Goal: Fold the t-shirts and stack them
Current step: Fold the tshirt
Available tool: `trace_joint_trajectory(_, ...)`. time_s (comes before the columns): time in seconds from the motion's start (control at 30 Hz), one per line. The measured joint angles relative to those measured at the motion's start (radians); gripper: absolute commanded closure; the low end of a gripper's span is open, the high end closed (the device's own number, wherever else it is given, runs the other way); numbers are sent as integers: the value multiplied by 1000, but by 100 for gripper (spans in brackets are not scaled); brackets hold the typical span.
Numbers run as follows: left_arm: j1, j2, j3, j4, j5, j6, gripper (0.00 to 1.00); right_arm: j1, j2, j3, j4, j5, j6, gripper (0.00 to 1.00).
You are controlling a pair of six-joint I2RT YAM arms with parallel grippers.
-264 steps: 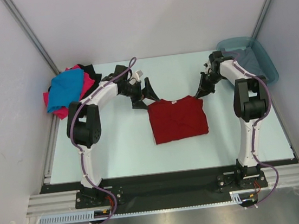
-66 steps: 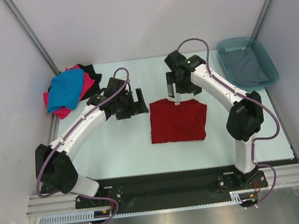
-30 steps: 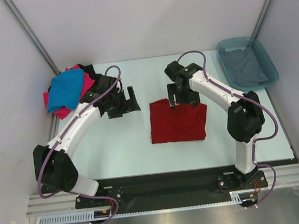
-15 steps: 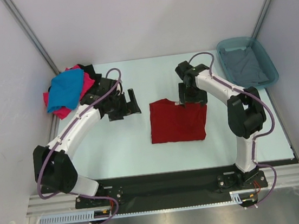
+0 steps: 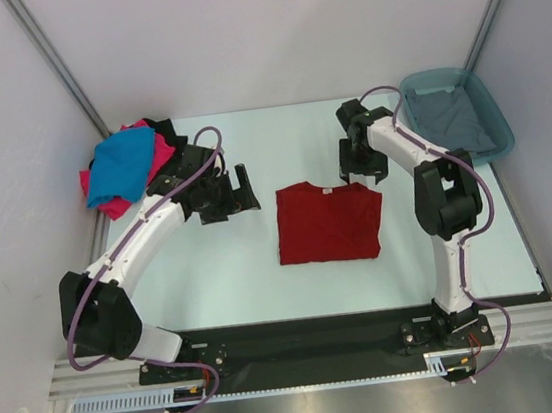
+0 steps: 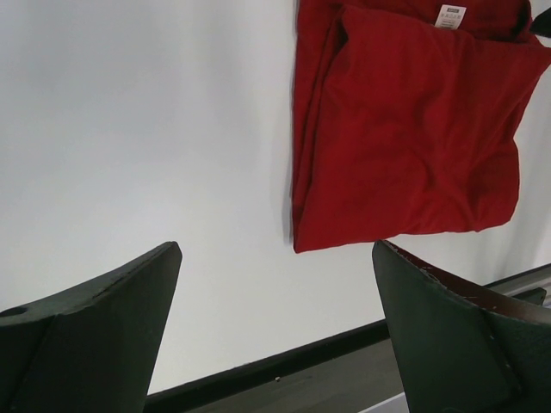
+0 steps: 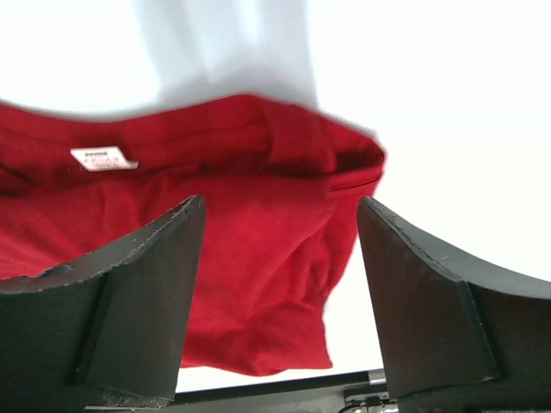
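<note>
A dark red t-shirt lies folded into a rectangle mid-table, its collar label at the far edge. My left gripper hovers open just left of the shirt with nothing between its fingers. Over the shirt's far right corner my right gripper stands open, the red cloth below its fingers and apart from them. The bright blue t-shirt lies heaped on the hot pink t-shirt and the black t-shirt at the far left. A grey t-shirt lies in the tub.
The teal plastic tub sits at the far right corner. Grey walls close in the back and both sides. The black front rail runs along the table's near edge.
My right gripper has moved from above the red shirt's collar rightward to its far right corner, its jaws now open. The left arm has risen and moved leftward, and the shirt has been let go and lies flat.
</note>
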Motion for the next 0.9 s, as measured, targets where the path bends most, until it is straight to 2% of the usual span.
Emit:
trace_joint_trajectory(0.3,0,0,0,10,15,-25,0,-24,0,17,-4,-11,-10,31)
trace_joint_trajectory(0.53,0,0,0,28,33,-32,0,-32,0,-3,-4,-41,-7,27)
trace_joint_trajectory(0.9,0,3,0,38,50,-39,0,-48,3,-31,-3,-69,2,29)
